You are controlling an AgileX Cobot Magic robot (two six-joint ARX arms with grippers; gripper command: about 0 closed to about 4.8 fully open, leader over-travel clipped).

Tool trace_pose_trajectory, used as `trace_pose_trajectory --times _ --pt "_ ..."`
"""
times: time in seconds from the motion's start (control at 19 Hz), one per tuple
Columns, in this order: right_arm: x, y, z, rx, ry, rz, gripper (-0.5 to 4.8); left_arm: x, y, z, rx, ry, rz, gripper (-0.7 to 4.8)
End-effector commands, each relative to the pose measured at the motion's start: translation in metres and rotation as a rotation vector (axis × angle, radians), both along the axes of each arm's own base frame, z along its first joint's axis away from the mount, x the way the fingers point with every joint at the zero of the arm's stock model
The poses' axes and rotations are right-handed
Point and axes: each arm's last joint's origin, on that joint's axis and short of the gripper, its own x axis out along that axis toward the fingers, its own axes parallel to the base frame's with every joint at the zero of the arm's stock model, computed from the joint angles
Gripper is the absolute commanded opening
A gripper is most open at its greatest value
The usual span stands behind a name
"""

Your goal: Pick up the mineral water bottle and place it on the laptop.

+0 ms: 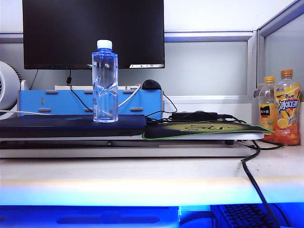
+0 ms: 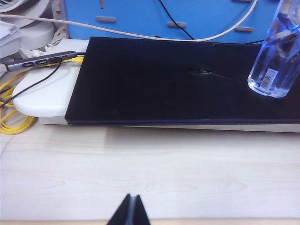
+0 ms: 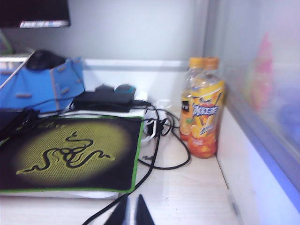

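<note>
The mineral water bottle (image 1: 105, 85), clear bluish with a white cap, stands upright on the laptop (image 1: 71, 126), near the right end of its closed dark lid. In the left wrist view the bottle (image 2: 276, 61) rests on the lid (image 2: 164, 84) at its far corner. My left gripper (image 2: 133, 195) is shut over the bare wooden desk in front of the laptop, well short of it. My right gripper (image 3: 132, 195) hovers over the desk beside the mouse pad's corner, its tips almost together with nothing between them. Neither gripper shows in the exterior view.
A black-green mouse pad (image 1: 204, 129) lies right of the laptop, with a power adapter (image 1: 194, 115) behind it. Two orange-capped juice bottles (image 3: 202, 117) stand by the right partition. A black cable (image 3: 150, 159) crosses the desk near my right gripper. Behind are a monitor (image 1: 92, 33) and a blue organiser (image 1: 61, 102).
</note>
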Motion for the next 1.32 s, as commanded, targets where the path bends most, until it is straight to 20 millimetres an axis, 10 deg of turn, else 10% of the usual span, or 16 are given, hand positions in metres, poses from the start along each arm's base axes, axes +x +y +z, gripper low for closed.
trace_pose_trajectory --times 0.05,0.74,1.32 --pt "0.001 -0.002 -0.008 0.004 0.014 -0.016 0.35 0.000 0.000 0.001 0.000 -0.011 -0.002 -0.02" --pt "0.009 -0.001 -0.059 -0.005 0.223 -0.010 0.35 0.000 0.000 0.001 0.000 -0.011 -0.002 -0.02" --pt "0.009 -0.004 -0.060 0.000 0.239 -0.024 0.35 0.000 0.000 0.001 0.000 -0.011 -0.002 -0.02"
